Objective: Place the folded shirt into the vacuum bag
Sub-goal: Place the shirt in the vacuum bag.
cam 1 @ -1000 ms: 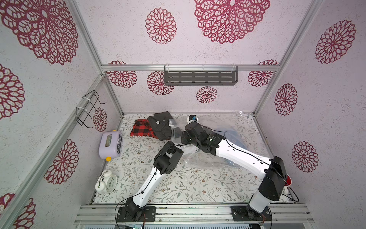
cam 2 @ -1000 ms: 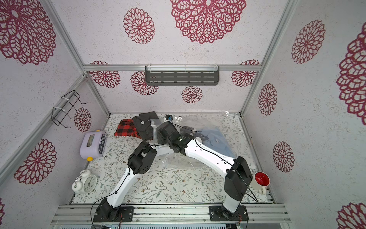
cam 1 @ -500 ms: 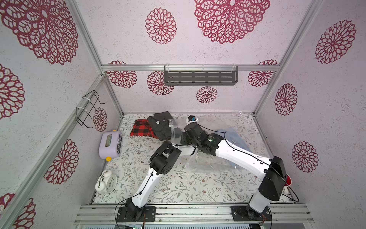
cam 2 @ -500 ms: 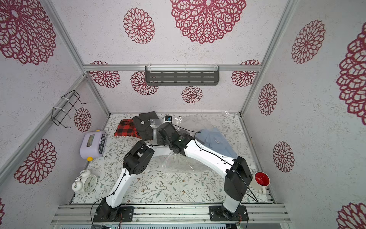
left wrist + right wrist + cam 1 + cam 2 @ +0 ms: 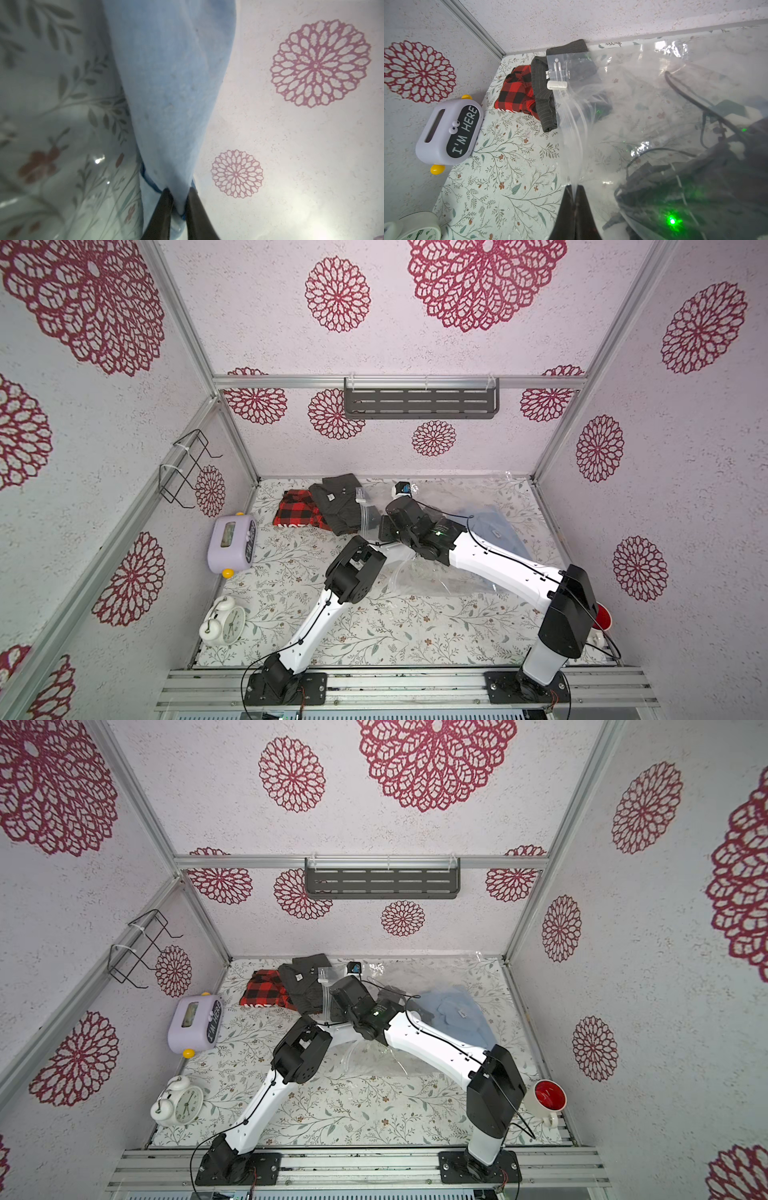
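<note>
floral-cloth table (image 5: 374,630); vacuum bag (image 5: 453,494) spread over its far right half
folded blue shirt (image 5: 490,523) shows through the bag's film; left gripper (image 5: 179,204) pinches the shirt's edge, fingers nearly together; right gripper (image 5: 574,193) clamps tight on the bag's mouth strip

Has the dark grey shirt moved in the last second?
No. The dark grey shirt still reaches the back wall, overlapping the red plaid shirt.
</note>
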Controlling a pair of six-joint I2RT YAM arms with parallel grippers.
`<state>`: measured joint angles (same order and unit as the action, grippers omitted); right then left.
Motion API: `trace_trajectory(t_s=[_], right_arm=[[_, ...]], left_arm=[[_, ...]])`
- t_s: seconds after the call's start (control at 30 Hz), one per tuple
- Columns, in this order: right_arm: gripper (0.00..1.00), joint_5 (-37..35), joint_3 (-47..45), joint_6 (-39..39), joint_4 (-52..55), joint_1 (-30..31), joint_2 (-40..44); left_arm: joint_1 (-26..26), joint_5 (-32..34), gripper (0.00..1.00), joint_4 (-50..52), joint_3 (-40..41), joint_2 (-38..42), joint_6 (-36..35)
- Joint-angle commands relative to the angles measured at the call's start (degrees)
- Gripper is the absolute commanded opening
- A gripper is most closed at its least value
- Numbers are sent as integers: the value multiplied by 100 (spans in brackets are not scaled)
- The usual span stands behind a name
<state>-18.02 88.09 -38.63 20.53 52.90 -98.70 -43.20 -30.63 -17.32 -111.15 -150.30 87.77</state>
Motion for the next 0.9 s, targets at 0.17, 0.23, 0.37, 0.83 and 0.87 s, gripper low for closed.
trace_trajectory(t_s=[0.17,0.23,0.37,0.83,0.87], right_arm=[[0,195,-6,-9,168,131,-54],[0,111,36,2,258,119,-55],[0,-100,57,62,441,39,35],[0,-309,-182,123,601,-280,87],[0,-308,-187,132,592,-296,89]], left_arm=[[-57,-141,27,-609,-560,-424,469],[-7,-233,31,-733,-442,-366,514],[117,-251,45,-899,635,276,289],[388,-193,66,-1820,4055,1927,-87],[416,-189,67,-1901,4243,2014,-97]])
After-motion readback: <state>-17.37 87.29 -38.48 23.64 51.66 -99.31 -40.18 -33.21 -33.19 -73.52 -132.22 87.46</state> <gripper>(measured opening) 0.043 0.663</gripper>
